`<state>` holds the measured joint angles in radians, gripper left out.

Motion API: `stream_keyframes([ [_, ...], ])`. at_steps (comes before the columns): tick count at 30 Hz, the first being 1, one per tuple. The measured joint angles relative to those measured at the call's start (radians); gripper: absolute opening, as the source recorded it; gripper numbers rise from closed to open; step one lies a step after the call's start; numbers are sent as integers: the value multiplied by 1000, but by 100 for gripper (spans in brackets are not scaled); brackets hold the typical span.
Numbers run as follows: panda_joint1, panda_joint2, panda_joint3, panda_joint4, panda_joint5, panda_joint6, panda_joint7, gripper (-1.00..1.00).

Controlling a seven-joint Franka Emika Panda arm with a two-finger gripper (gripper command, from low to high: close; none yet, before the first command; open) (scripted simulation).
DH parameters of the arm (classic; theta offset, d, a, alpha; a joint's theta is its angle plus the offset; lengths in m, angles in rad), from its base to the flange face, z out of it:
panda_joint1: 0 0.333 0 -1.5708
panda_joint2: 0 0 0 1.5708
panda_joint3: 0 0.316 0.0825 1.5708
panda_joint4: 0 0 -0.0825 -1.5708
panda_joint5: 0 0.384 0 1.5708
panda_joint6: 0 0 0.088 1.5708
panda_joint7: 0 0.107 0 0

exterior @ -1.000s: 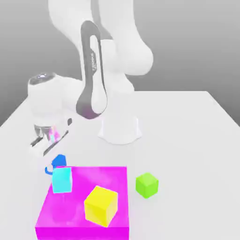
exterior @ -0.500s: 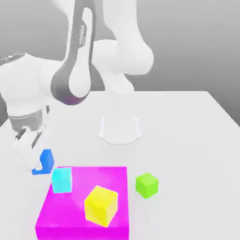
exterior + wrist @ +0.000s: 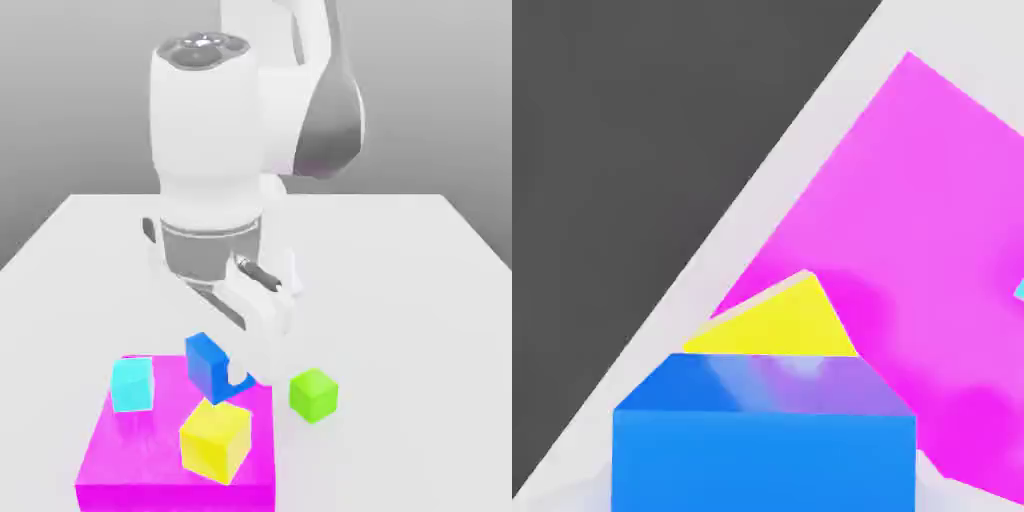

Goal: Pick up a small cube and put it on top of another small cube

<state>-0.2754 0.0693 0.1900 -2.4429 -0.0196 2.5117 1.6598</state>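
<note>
Blue cube (image 3: 206, 366) is held in the gripper (image 3: 232, 372), in front of the robot, and is seen against the far part of the magenta slab (image 3: 130, 450) in the exterior view. The pick portion of the task is judged complete. The placing portion remains: the cube is to be carried to the second small cube, aligned, lowered and released. The green cube (image 3: 314, 396), which is of similar size, is judged to be the intended support. It is located beside the slab, on the exterior view's right, with its upper face unoccupied.

The gripper is closed to the width of the blue cube, and the cube is clamped between the fingers. One fingertip is seen against the cube in the exterior view. In the hand view, the edge of the cube nearest the yellow cube (image 3: 782, 325) is seen to be straight and level with the hand. The clearance between the held cube and the yellow cube cannot be determined.

For the next step, the grip should be maintained while the cube is moved sideways toward the green cube. Sufficient height should be kept, since the support could be knocked by a low approach.
</note>
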Motion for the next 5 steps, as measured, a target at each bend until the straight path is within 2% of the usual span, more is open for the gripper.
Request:
stream_keyframes([
  [5, 0, 0, 0, 0, 0, 0, 0, 100],
])
